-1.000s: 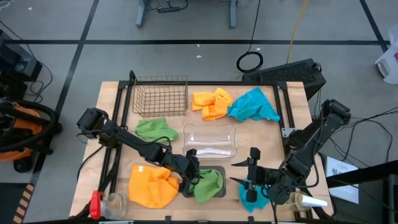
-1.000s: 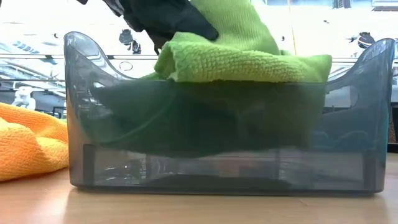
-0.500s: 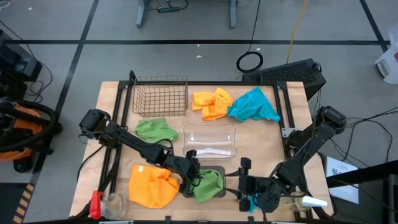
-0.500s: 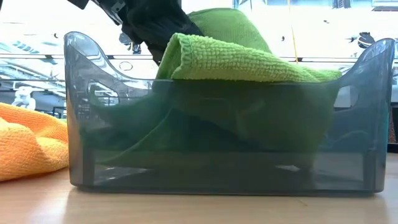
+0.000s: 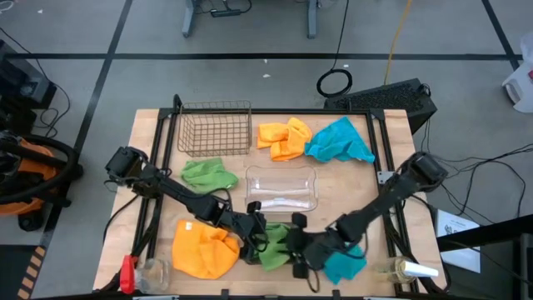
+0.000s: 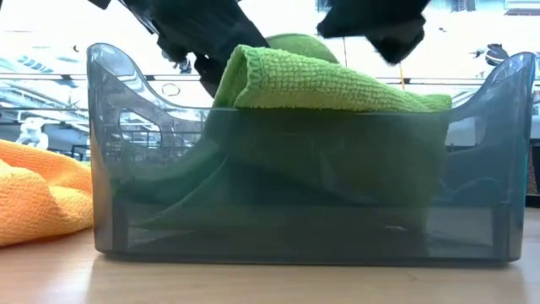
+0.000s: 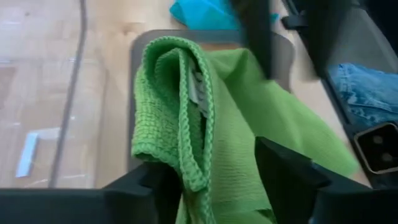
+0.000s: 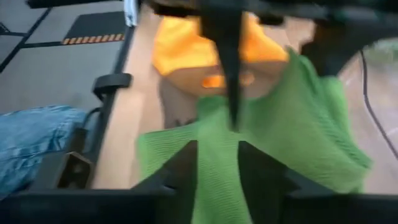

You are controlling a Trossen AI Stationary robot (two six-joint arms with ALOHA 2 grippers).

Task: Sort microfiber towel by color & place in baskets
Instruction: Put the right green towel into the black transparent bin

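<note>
Left hand (image 5: 260,239): you have it at the near middle of the tabletop (image 5: 154,133), over the grey tray (image 6: 101,152). In your left wrist view its fingers (image 7: 283,171) stand apart, with the folded edge of the green towel (image 7: 205,124) lying between them.
Right hand (image 5: 297,244): you have reached it across to the same tray, right beside the left hand. In your right wrist view its fingers (image 8: 186,165) stand apart over the green cloth, clamping nothing.
Green towel in tray: it sits bunched in the grey tray, its folded top rising above the rim in your low view.
Second green towel (image 5: 208,173): it lies on the tabletop near the left side, between the wire basket (image 5: 215,127) and the grey tray.
Orange towels: one (image 5: 205,250) is spread just left of the grey tray; the other (image 5: 283,137) lies at the far side, just right of the wire basket.
Teal towels: one (image 5: 340,140) is touching the far orange one on its right; the other (image 5: 346,265) lies at the near edge under the right arm.
Clear tray (image 5: 281,188): it sits mid-tabletop, just behind the grey tray.
</note>
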